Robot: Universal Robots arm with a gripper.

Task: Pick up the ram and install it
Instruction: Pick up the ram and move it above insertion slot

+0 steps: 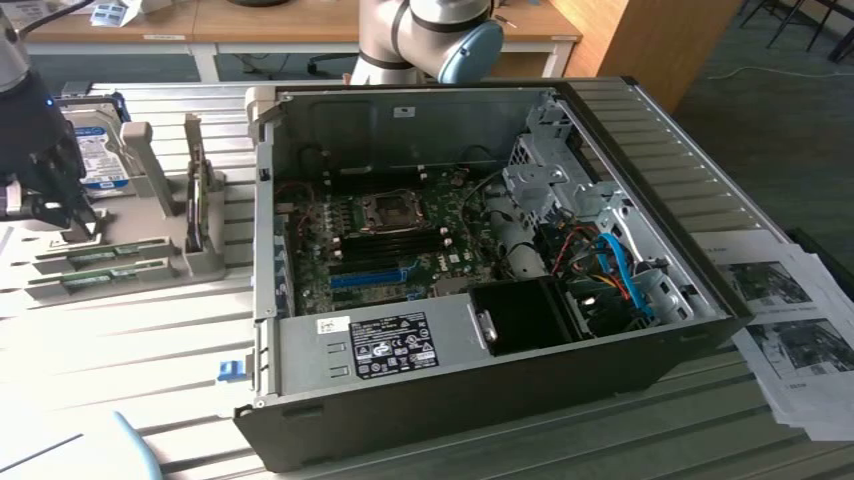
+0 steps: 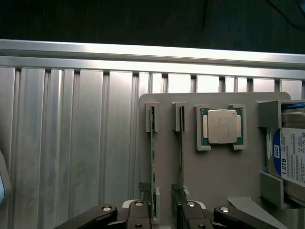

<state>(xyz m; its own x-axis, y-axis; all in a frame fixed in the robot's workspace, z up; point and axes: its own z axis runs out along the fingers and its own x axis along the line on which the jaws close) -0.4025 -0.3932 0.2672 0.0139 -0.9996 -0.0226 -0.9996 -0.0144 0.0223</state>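
Note:
Two green ram sticks stand on edge in a grey holder (image 2: 224, 181), one ram (image 2: 152, 152) beside the other (image 2: 181, 152). In the exterior view they lie at the far left, ram (image 1: 96, 256) and ram (image 1: 104, 280). My gripper (image 2: 164, 217) hangs just above the holder with its fingers apart over the near ends of the sticks, gripping nothing. From the exterior view, the gripper (image 1: 60, 222) sits at the left edge, above the sticks. The open computer case (image 1: 467, 400) lies to the exterior view's right, its motherboard (image 1: 387, 245) exposed.
A CPU (image 2: 221, 126) rests in a pocket of the holder, and a hard drive (image 2: 291, 162) with a blue-white label stands beyond it, hard drive (image 1: 100, 155). Printed papers (image 1: 787, 320) lie right of the case. A ribbed metal table (image 2: 71, 143) carries everything.

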